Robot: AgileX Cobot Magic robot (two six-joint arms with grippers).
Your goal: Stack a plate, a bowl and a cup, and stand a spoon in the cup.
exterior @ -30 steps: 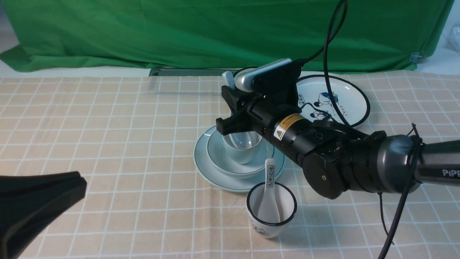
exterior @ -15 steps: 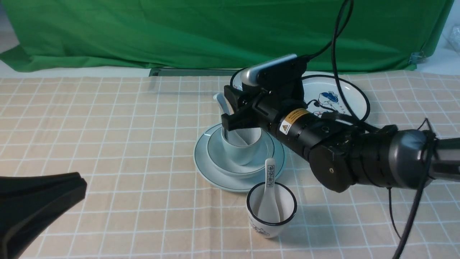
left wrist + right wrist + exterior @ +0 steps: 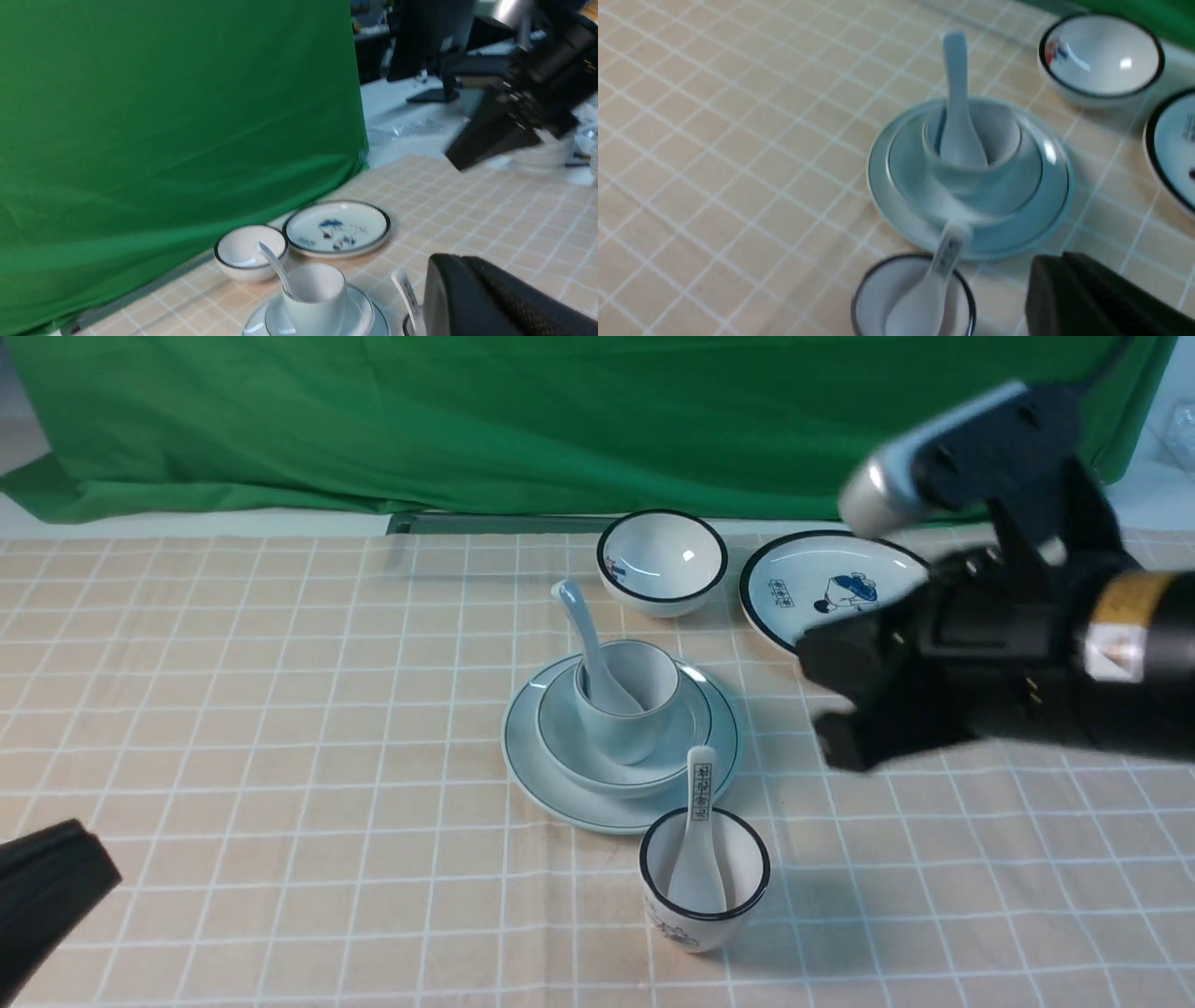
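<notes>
The pale blue-green plate [image 3: 525, 751] lies mid-table with the shallow bowl [image 3: 560, 733] on it and the cup [image 3: 639, 714] in the bowl. The plain spoon [image 3: 581, 630] stands in the cup, its handle leaning up and to the left. The stack also shows in the right wrist view, with the spoon [image 3: 956, 93] in the cup [image 3: 1004, 140]. My right gripper [image 3: 817, 705] is raised to the right of the stack, apart from it, jaws together and empty [image 3: 1038, 275]. My left gripper [image 3: 89, 873] is shut and empty at the front left [image 3: 432, 268].
A white black-rimmed cup [image 3: 747, 868] holding a spoon with black characters [image 3: 700, 784] stands just in front of the plate. A white black-rimmed bowl [image 3: 663, 560] and a cartoon plate [image 3: 840, 588] sit behind, near the green backdrop [image 3: 560, 420].
My right gripper let go of the plain spoon, which now stands in the cup, and drew back to the right and up. My left gripper drifted a little toward the lower left corner.
</notes>
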